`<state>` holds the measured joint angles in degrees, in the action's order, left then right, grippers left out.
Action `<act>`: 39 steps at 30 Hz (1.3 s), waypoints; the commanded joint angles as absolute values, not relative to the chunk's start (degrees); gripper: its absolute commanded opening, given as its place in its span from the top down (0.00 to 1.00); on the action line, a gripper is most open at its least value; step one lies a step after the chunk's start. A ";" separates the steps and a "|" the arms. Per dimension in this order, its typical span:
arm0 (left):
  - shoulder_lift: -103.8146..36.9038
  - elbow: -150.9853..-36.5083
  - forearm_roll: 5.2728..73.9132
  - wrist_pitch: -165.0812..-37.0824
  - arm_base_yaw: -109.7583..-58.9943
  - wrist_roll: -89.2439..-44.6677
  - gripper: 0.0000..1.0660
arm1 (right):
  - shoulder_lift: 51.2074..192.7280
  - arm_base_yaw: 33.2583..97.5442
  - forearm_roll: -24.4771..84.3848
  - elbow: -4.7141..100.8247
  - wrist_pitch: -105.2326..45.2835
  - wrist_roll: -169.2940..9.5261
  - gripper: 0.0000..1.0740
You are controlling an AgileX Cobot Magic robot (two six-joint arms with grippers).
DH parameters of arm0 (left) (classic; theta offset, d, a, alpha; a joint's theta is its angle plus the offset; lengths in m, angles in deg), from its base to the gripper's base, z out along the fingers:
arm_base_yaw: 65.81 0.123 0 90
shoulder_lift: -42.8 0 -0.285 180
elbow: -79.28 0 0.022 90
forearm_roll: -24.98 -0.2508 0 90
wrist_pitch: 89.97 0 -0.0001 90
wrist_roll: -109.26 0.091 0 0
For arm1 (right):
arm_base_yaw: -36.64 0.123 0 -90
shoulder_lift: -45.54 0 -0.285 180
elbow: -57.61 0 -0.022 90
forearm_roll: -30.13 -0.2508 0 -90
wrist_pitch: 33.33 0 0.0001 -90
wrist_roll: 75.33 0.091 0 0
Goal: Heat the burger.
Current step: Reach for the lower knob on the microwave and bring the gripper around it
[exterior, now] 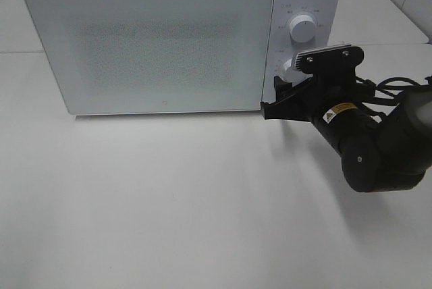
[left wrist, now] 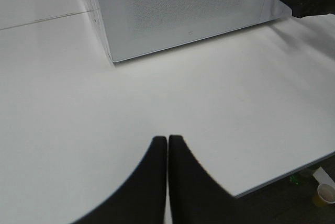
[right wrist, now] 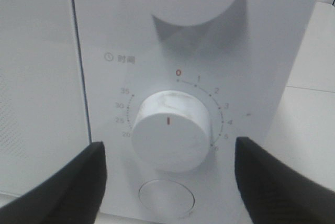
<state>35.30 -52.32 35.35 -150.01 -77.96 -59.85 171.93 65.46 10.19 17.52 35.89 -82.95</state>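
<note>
A white microwave [exterior: 148,39] stands at the far side of the bench [exterior: 169,201], its frosted door [exterior: 145,42] closed. The burger shows in none of the views, and the door hides the inside too well to tell whether it sits in there.

On the control panel at the right of the microwave are an upper knob [exterior: 302,29] and, below it, a timer knob [right wrist: 170,137] with a round button [right wrist: 166,198] beneath. The timer knob's red mark points about at the 0 of its dial.

The right end effector [exterior: 280,96] is up against that panel, released, with one finger [right wrist: 68,187] on each side of the timer knob (a gap shows on both sides, so it touches neither).

The left end effector [left wrist: 167,143] hangs over the near part of the bench, well apart from the microwave, clenched with its fingers pressed together and nothing between them. A paper cup [left wrist: 325,195] stands on the floor beyond the bench edge.
</note>
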 commanded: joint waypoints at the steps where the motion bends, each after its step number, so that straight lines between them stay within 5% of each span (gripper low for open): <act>1: 36.22 -52.15 35.70 -149.44 -77.96 -60.08 1.00 | 171.13 65.23 11.05 17.75 47.17 -82.72 0.40; 39: 36.22 -52.15 35.70 -149.44 -77.96 -60.08 1.00 | 171.13 65.23 11.10 19.98 44.48 -84.44 0.44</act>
